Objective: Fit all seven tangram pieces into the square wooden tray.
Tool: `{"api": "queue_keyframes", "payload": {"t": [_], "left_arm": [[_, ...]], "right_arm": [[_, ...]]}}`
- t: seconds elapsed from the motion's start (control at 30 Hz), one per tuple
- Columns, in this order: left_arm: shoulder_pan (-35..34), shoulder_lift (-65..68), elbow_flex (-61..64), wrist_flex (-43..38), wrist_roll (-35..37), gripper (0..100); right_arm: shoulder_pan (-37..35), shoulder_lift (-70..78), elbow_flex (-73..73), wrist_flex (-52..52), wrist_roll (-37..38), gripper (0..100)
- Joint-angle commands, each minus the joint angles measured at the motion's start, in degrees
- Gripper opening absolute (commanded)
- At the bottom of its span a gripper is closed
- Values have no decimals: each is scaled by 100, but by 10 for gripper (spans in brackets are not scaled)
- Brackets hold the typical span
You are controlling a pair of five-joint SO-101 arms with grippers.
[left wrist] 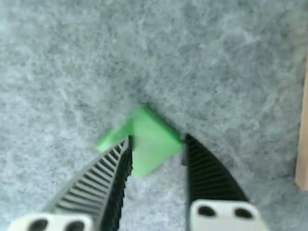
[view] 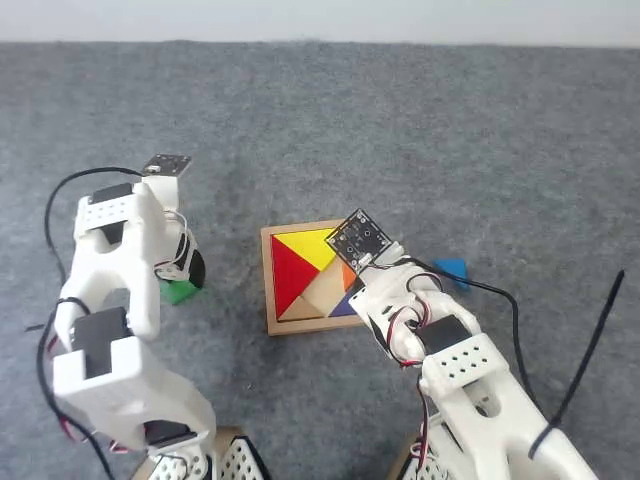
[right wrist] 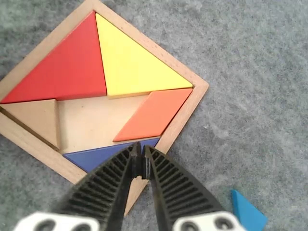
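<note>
The square wooden tray [view: 268, 280] [right wrist: 191, 110] lies mid-table and holds a red triangle [right wrist: 62, 67], a yellow triangle [right wrist: 130, 62], an orange parallelogram [right wrist: 154, 113], a tan triangle [right wrist: 36, 118] and a dark blue triangle [right wrist: 103, 156]. My right gripper [right wrist: 142, 156] hovers shut over the tray's near right side, above the dark blue piece. A green piece [left wrist: 147, 139] [view: 180, 291] lies on the carpet left of the tray. My left gripper [left wrist: 156, 149] is open and straddles the green piece. A light blue piece [view: 452, 270] [right wrist: 248, 211] rests right of the tray.
Grey carpet [view: 400, 130] covers the whole table. Black cables [view: 500, 295] trail from both arms. A bare patch of tray floor [right wrist: 89, 125] shows between the tan, orange and dark blue pieces.
</note>
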Motion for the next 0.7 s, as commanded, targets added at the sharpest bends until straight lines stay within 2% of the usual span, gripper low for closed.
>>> {"api": "queue_keyframes", "payload": {"t": [0.0, 0.27, 0.4, 0.53, 0.67], "left_arm": [[-176, 255, 154, -53, -62, 88], [-220, 193, 180, -18, -79, 80], [-290, -44, 277, 97, -334, 101], [-615, -923, 1015, -501, 88, 215], [-1037, -1741, 1613, -1108, 615, 233]], "right_arm": [[13, 4, -123, -101, 0, 11], [13, 4, -123, -101, 0, 11], [13, 4, -123, -101, 0, 11], [13, 4, -123, -101, 0, 11], [13, 4, -123, -101, 0, 11]]}}
